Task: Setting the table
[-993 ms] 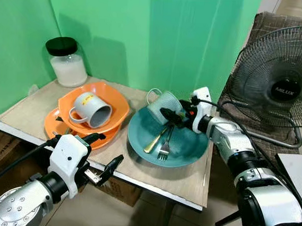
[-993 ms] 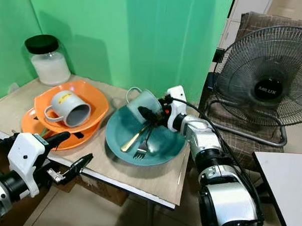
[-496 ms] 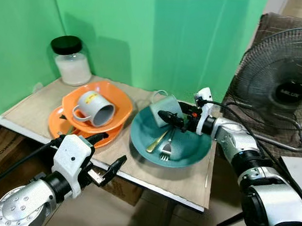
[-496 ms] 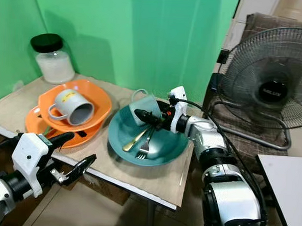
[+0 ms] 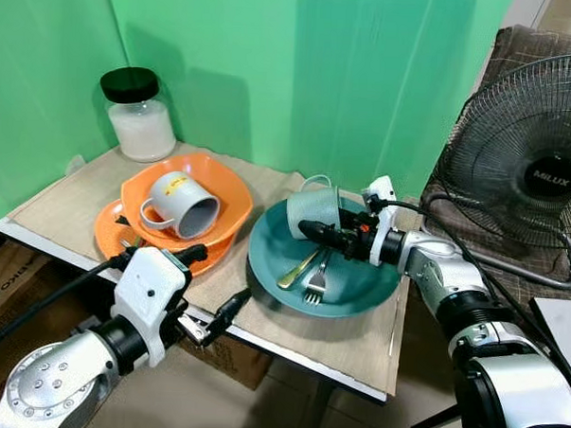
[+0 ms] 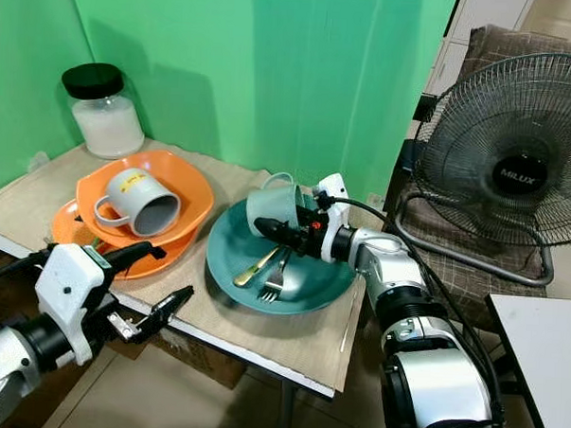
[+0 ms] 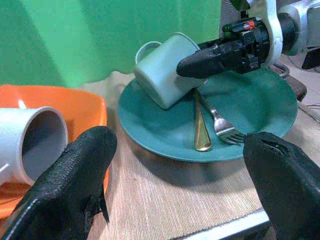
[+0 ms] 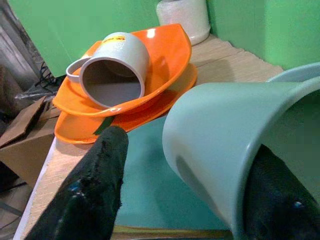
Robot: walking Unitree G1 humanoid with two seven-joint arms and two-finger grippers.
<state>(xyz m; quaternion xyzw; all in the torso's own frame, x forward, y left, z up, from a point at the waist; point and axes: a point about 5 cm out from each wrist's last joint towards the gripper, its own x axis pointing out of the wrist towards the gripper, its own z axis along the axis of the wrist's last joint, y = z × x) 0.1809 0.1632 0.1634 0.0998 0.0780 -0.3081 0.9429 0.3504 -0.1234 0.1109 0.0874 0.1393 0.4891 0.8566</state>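
Green backdrop, cluttered worktop [image 5: 68, 200]: the right tool takes the pale green mug.

Right tool [image 5: 315, 233] has one finger inside the green mug [image 5: 312, 211] and one outside, open around its wall; the mug lies tipped on the teal plate [image 5: 358, 284], mouth towards the arm, beside a fork [image 5: 313, 279] and gold spoon [image 5: 297, 269]. Left tool [image 5: 209, 291] hovers spread wide at the near edge, nearer the grey mug [image 5: 182, 203] in the orange bowl [image 5: 225, 188].

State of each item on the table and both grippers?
Green mug: tipped on its side on the teal plate, right gripper open around its rim.
Grey mug: on its side in the orange bowl.
Jar: upright, lidded.
Left gripper: open, holding nothing.
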